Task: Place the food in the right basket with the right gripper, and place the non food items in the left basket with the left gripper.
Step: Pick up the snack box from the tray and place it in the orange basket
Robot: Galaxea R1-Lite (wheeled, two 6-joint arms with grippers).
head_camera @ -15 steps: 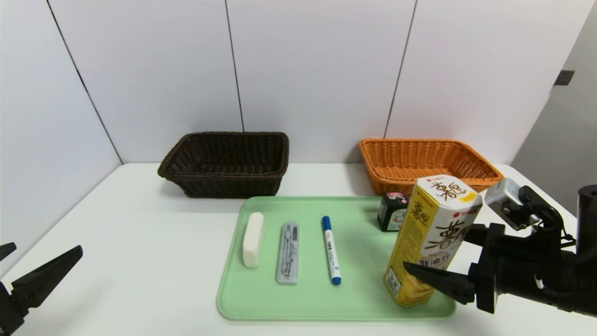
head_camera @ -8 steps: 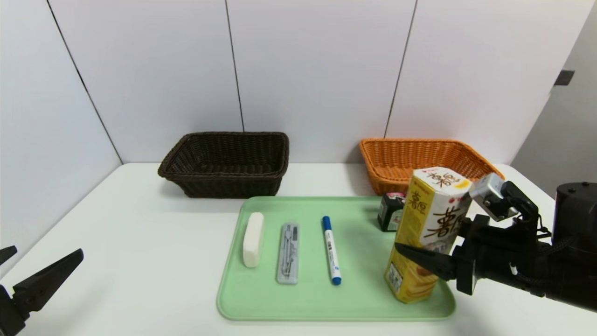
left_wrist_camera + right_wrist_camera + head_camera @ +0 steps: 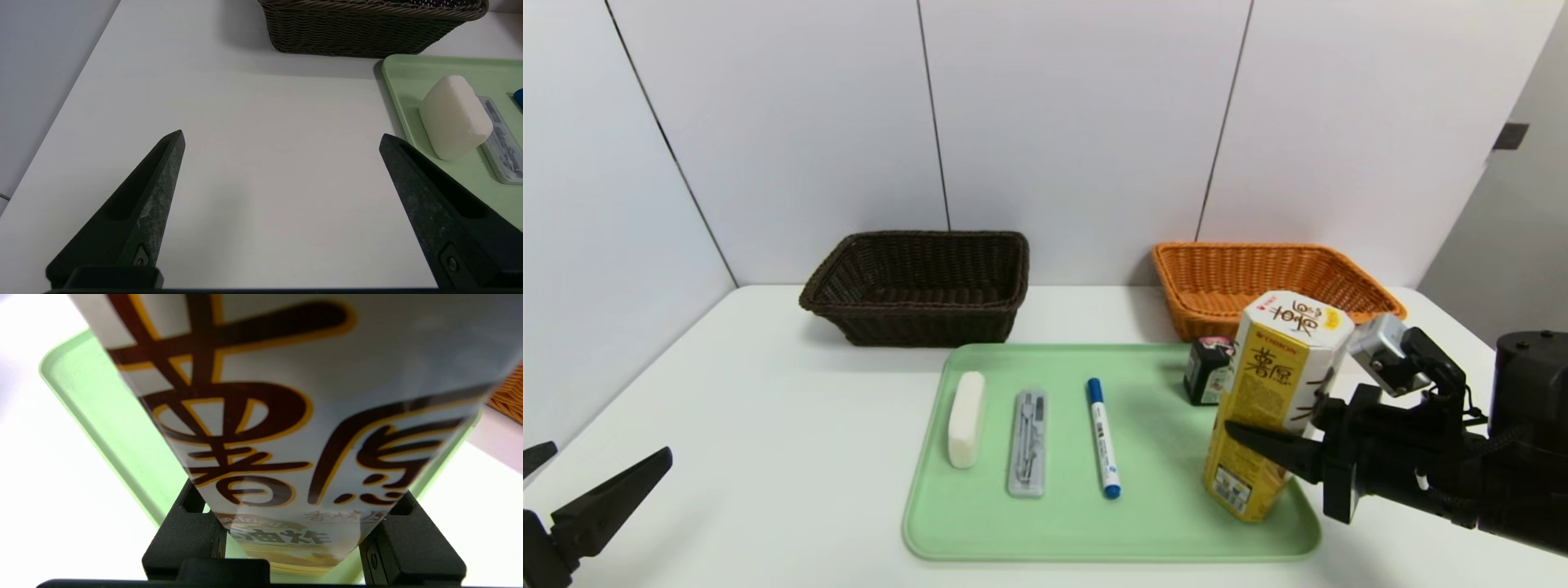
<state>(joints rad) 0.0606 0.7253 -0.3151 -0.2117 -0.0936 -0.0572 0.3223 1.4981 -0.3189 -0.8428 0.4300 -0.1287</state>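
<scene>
The yellow carton [image 3: 1278, 384], one piece of the food, stands slightly tilted at the right end of the green tray [image 3: 1013, 531]. My right gripper [image 3: 1278, 418] is shut on the carton's middle from the right, and the carton [image 3: 286, 416] fills the right wrist view with a jaw pressed against each side. The small black packet [image 3: 1207, 371] sits just behind it. The white block [image 3: 965, 419], grey case [image 3: 1027, 443] and blue-capped marker [image 3: 1103, 437] lie side by side on the tray. My left gripper [image 3: 609, 451] hangs open at the near left table edge.
The dark brown left basket [image 3: 915, 322] stands behind the tray's left corner. The orange-tan right basket [image 3: 1176, 269] stands behind its right corner, close to the carton. White wall panels close off the back and left. The left wrist view shows bare table before the white block [image 3: 455, 116].
The right gripper's jaws have closed onto the yellow carton, which turned and now leans less than before. The left arm has barely moved.
</scene>
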